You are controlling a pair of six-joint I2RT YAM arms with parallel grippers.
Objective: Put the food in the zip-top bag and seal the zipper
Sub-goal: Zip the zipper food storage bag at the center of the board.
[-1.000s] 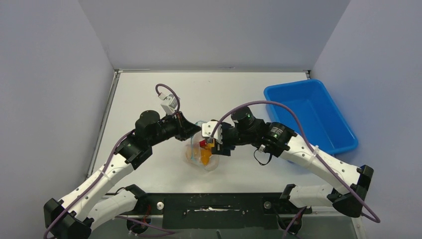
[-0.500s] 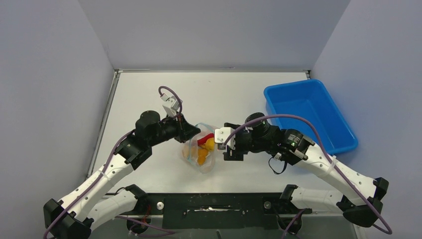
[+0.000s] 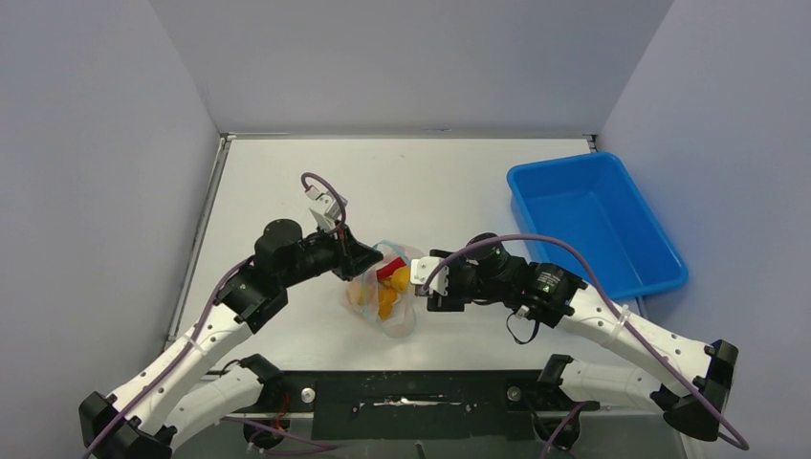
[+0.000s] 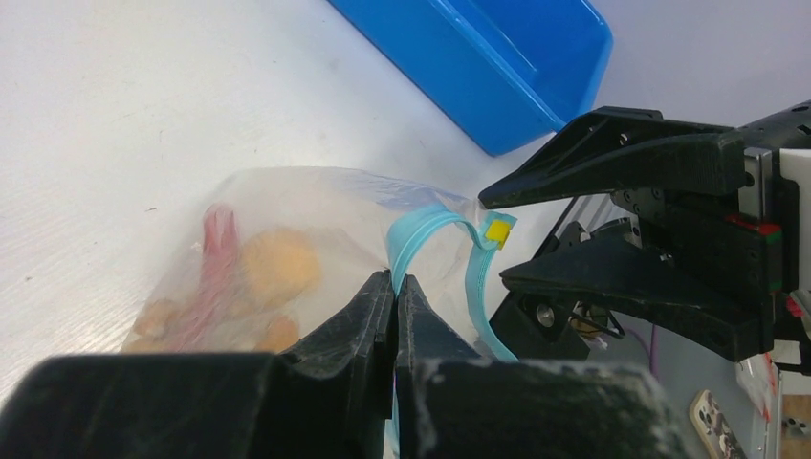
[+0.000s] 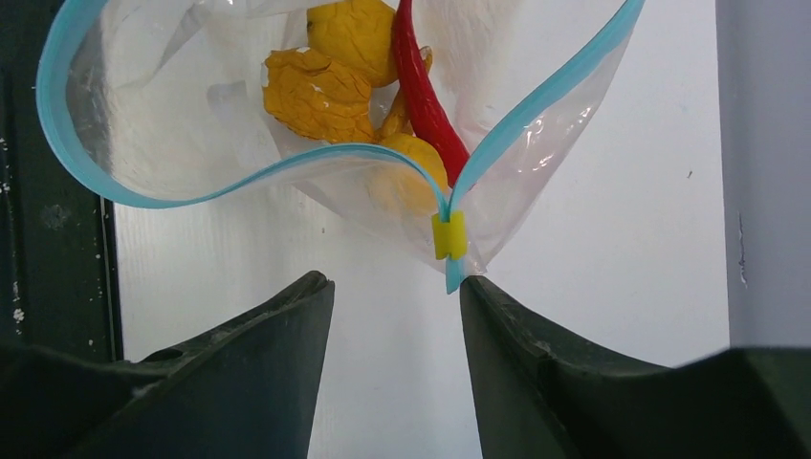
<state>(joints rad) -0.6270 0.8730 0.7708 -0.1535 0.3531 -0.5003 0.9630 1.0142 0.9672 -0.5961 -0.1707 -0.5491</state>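
The clear zip-top bag point(image 3: 387, 292) lies mid-table with its mouth open. Orange fruits point(image 5: 320, 93) and a red chili point(image 5: 421, 100) lie inside it. The light blue-green zipper point(image 5: 191, 196) curves in an open loop, with a yellow slider point(image 5: 449, 234) at its end. My left gripper point(image 4: 395, 282) is shut on the zipper strip point(image 4: 411, 239) at the bag's left end. My right gripper point(image 5: 394, 287) is open and empty, just short of the slider end; its right fingertip point(image 5: 478, 292) nearly touches the zipper tail. The white lump is not visible.
A rigid blue tray point(image 3: 598, 220) stands at the back right, also in the left wrist view point(image 4: 478, 67). The table's dark front edge point(image 3: 411, 392) lies close below the bag.
My right gripper has drawn back from inside the bag's mouth to its right end, empty. The food now lies in the bag. My left gripper stays shut on the zipper, shifted slightly toward the near edge.
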